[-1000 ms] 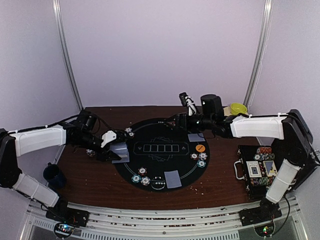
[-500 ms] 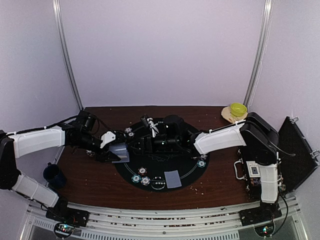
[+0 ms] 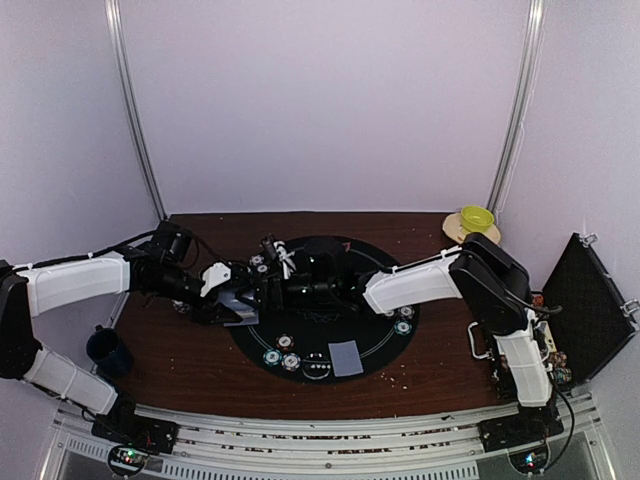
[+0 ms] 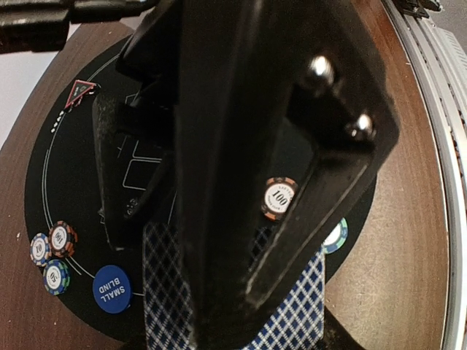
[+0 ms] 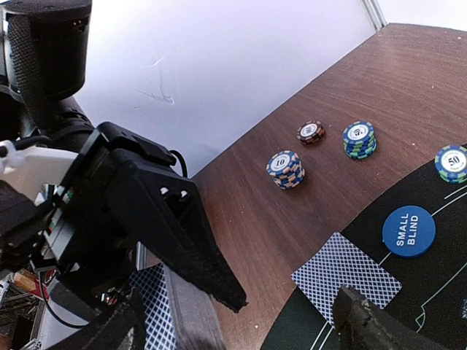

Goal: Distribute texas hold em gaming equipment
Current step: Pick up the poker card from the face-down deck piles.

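Cards in L fingers; R fingers apart nearby

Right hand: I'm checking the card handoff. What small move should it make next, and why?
The right hand is open, just short of the cards that the left hand grips at the mat's left edge, so it should probably ease forward and pinch the top one.

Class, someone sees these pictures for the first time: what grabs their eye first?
The left fingers clamp checked-back cards at the left edge of the round black poker mat, the open right fingers close by. A blue SMALL BLIND button lies nearby, chip stacks on the wooden table beyond.
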`<state>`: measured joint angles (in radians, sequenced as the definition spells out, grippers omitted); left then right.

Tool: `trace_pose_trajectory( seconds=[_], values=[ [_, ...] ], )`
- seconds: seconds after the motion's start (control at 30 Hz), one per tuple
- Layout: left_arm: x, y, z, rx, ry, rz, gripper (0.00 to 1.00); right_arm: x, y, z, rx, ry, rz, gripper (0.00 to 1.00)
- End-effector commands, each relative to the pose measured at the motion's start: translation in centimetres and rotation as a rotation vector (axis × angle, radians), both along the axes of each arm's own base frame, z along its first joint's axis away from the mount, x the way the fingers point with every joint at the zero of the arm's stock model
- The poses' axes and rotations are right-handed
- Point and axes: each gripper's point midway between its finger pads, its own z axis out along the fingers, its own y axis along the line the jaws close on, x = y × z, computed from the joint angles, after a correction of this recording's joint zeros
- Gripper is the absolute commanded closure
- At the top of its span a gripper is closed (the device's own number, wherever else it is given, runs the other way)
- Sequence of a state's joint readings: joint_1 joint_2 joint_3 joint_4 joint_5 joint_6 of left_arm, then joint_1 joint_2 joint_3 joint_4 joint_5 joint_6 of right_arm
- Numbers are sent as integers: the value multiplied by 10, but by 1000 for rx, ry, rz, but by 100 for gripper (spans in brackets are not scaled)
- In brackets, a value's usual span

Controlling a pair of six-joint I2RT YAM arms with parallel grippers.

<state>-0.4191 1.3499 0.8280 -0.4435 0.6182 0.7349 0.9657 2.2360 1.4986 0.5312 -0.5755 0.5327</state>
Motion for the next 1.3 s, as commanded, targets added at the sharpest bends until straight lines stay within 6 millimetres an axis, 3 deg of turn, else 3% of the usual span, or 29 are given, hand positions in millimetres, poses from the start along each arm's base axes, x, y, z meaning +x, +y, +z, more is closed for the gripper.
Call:
trace_pose_trajectory(
  seconds=[0.0, 0.23, 0.47, 0.7, 0.87, 1.07, 1.27],
  values=[
    [-5, -6, 7, -37, -17, -44, 53, 3, 11, -5, -28, -19, -19, 11],
    [-6, -6, 6, -37, -15, -49, 53, 17, 2, -18, -110, -61, -102, 24],
    [-7, -6, 4, -34, -10, -50, 53, 19, -8, -14, -137, -82, -124, 36],
    [-7, -5, 4, -32, -10, -50, 53, 25, -21, -9, -144, -82, -157, 40],
    [-6, -5, 1, -28, -5, -49, 53, 17, -20, -4, -120, -64, -115, 44],
    [-5, -5, -2, -22, 3, -47, 53, 5, -19, 11, -62, -43, -64, 66],
    [-4, -5, -3, -20, 4, -46, 53, -2, -25, 23, -45, -42, -48, 64]
  ],
)
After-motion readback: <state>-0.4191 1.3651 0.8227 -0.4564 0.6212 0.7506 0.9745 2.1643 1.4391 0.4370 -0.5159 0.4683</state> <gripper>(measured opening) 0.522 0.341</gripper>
